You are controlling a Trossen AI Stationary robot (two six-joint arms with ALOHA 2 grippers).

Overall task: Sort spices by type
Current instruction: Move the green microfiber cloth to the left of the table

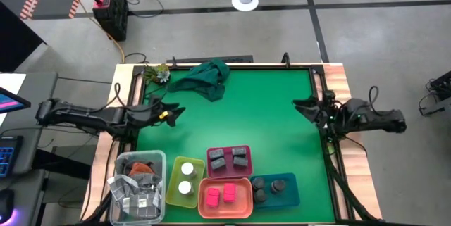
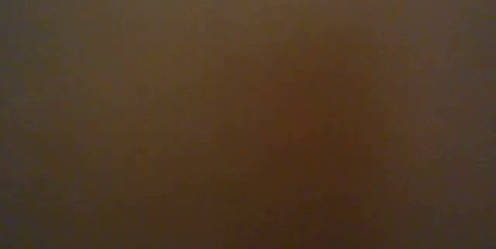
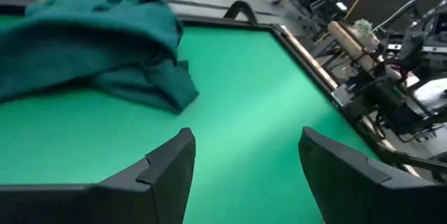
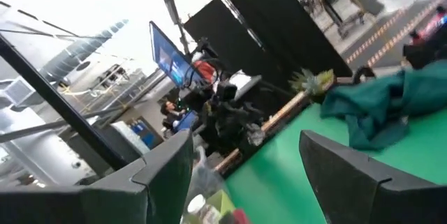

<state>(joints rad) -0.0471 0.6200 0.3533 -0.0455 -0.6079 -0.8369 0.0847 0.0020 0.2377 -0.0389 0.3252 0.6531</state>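
- Green felt-covered table (image 1: 268, 120) with wooden edges is sitting on a grey concrete floor; a crumpled dark green cloth (image 1: 211, 78) is lying near its far edge. Low view is showing nothing but a brown blur.
- Four plastic trays are grouped at the near edge, touching one another: yellow tray (image 1: 184, 181), dark pink tray (image 1: 228, 159), orange tray (image 1: 225, 198), blue tray (image 1: 275, 189).
- Spices are all sitting in trays, by kind: two white-lidded round jars (image 1: 187, 177) in yellow, four dark grey square boxes (image 1: 229, 158) in dark pink, two bright pink blocks (image 1: 221, 196) in orange, what looks like three dark round jars (image 1: 268, 189) in blue.
- Clear plastic bin (image 1: 139, 180) beside the yellow tray is holding silvery packets; count unclear.
- Left gripper (image 1: 171, 114) is hanging over bare felt at the left side, fingers apart, holding nothing.
- Right gripper (image 1: 304, 106) is waiting at the right edge, fingers apart, empty.
- Handling judgement: containers are looking small, light and rigid. Round jars are probably best pinched across the lid or body; lids may be slippery. Boxes and blocks are offering flat opposite faces for a firm hold.
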